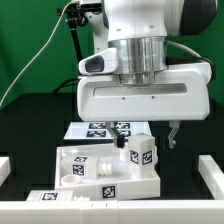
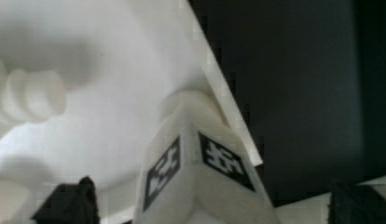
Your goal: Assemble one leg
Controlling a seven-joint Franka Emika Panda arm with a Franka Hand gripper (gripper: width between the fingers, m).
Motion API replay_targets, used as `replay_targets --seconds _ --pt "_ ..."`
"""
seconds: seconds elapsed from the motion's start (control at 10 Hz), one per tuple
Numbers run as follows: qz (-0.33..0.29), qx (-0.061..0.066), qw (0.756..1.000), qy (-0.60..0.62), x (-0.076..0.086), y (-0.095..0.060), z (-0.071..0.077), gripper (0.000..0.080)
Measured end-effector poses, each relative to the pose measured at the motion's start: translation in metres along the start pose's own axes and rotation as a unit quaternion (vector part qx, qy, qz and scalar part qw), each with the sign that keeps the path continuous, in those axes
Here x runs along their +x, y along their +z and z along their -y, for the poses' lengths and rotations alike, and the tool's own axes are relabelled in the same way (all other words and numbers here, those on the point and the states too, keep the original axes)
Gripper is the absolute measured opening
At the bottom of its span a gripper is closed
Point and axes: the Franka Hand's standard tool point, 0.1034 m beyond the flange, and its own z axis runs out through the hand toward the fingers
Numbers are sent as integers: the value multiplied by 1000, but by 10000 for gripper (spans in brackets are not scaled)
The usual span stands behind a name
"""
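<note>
The leg is a small white post with black-and-white tags. It stands upright on the large white slab, near the corner at the exterior view's right. My gripper hangs just above it, open, with one dark finger on each side of the leg's top. In the wrist view the leg sits between the two fingertips with a gap on both sides. Nothing is held.
The marker board lies behind the slab. A ribbed white stub shows on the slab in the wrist view. Low white rails stand at the exterior view's left and right. A green wall is behind.
</note>
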Motion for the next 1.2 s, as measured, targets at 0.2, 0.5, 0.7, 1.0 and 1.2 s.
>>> replay_targets --seconds 0.2,0.5,0.7,1.0,1.2 --pt "3 -3 996 -95 1 -1 1 649" --pt "3 -7 976 -219 3 -2 1 649" --pt "4 -10 960 -279 4 -3 -1 649" --pt "3 -10 959 -284 4 -3 -2 388" --pt "3 -10 959 -284 4 -3 -2 281"
